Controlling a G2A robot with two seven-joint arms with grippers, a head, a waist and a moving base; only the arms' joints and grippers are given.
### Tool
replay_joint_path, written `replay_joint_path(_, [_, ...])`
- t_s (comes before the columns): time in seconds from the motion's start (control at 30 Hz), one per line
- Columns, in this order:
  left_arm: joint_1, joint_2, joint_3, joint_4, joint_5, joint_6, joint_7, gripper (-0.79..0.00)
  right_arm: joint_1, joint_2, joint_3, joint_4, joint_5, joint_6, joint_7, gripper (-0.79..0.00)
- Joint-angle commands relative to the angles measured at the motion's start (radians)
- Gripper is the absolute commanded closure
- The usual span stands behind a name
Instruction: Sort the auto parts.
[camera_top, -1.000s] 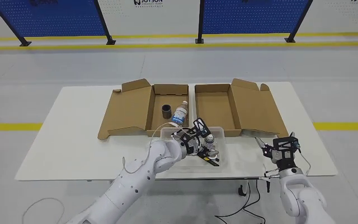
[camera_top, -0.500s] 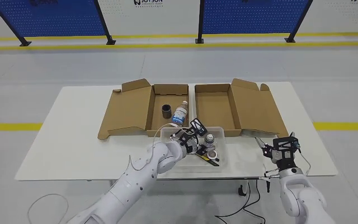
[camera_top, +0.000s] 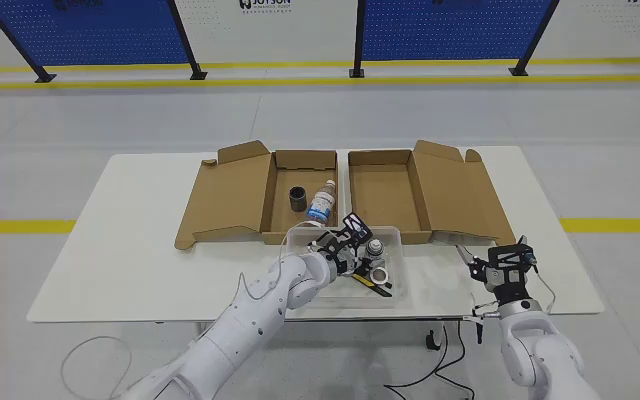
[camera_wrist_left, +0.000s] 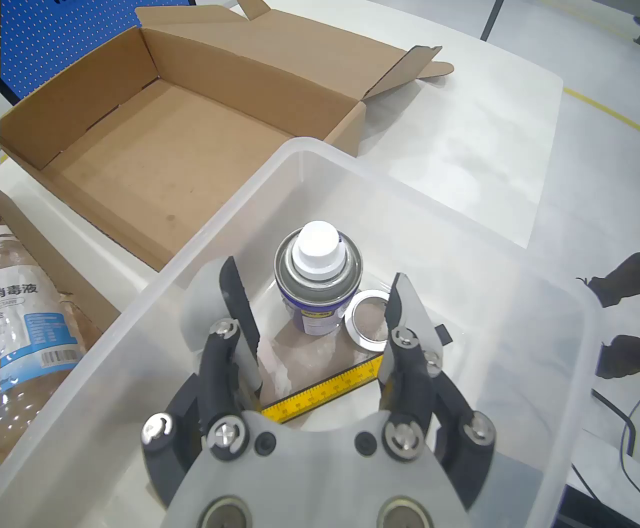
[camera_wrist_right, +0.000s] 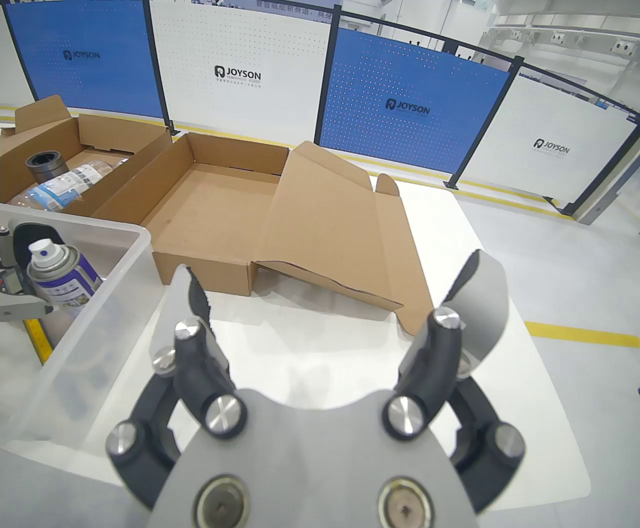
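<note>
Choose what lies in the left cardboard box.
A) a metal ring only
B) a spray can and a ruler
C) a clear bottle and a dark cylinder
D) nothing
C: the top view shows a clear bottle and a dark cylinder inside the left cardboard box.

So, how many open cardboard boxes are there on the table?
2. One cardboard box, the left of the pair, holds a black cylinder and a bottle; the other cardboard box lies just beside it, on its right.
</note>
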Motion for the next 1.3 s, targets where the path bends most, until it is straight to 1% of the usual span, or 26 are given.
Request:
replay_joint_path(0.0, [0.000, -0.005, 0.001, 0.011, -0.012, 0.008, 0.011, -0.529, 0.000, 0.000, 0.000, 0.000, 0.000, 0.000, 0.000, -0.785])
replay_joint_path(0.07, [-0.005, -0.010, 0.006, 0.022, -0.008, 0.011, 0.017, -0.493, 0.000, 0.000, 0.000, 0.000, 0.000, 0.000, 0.000, -0.785])
replay_joint_path(0.13, [-0.008, -0.014, 0.010, 0.032, -0.006, 0.012, 0.023, -0.477, 0.000, 0.000, 0.000, 0.000, 0.000, 0.000, 0.000, -0.785])
replay_joint_path(0.2, [-0.010, -0.018, 0.012, 0.042, -0.006, 0.014, 0.027, -0.480, 0.000, 0.000, 0.000, 0.000, 0.000, 0.000, 0.000, -0.785])
replay_joint_path(0.27, [-0.011, -0.022, 0.015, 0.048, -0.004, 0.013, 0.033, -0.422, 0.000, 0.000, 0.000, 0.000, 0.000, 0.000, 0.000, -0.785])
replay_joint_path(0.47, [-0.011, -0.031, 0.022, 0.068, 0.005, 0.012, 0.051, -0.409, 0.000, 0.000, 0.000, 0.000, 0.000, 0.000, 0.000, -0.785])
replay_joint_path(0.53, [-0.012, -0.035, 0.021, 0.073, 0.002, 0.014, 0.057, -0.434, 0.000, 0.000, 0.000, 0.000, 0.000, 0.000, 0.000, -0.785])
replay_joint_path(0.6, [-0.013, -0.038, 0.022, 0.078, 0.002, 0.017, 0.060, -0.391, 0.000, 0.000, 0.000, 0.000, 0.000, 0.000, 0.000, -0.785])
replay_joint_path(0.63, [-0.014, -0.040, 0.023, 0.081, 0.003, 0.018, 0.062, -0.385, 0.000, 0.000, 0.000, 0.000, 0.000, 0.000, 0.000, -0.785])
replay_joint_path(1.13, [-0.028, -0.067, 0.028, 0.133, -0.001, 0.035, 0.091, -0.391, 0.000, 0.000, 0.000, 0.000, 0.000, 0.000, 0.000, -0.785])
replay_joint_path(1.27, [-0.031, -0.075, 0.028, 0.147, -0.008, 0.038, 0.099, -0.406, 0.000, 0.000, 0.000, 0.000, 0.000, 0.000, 0.000, -0.785])
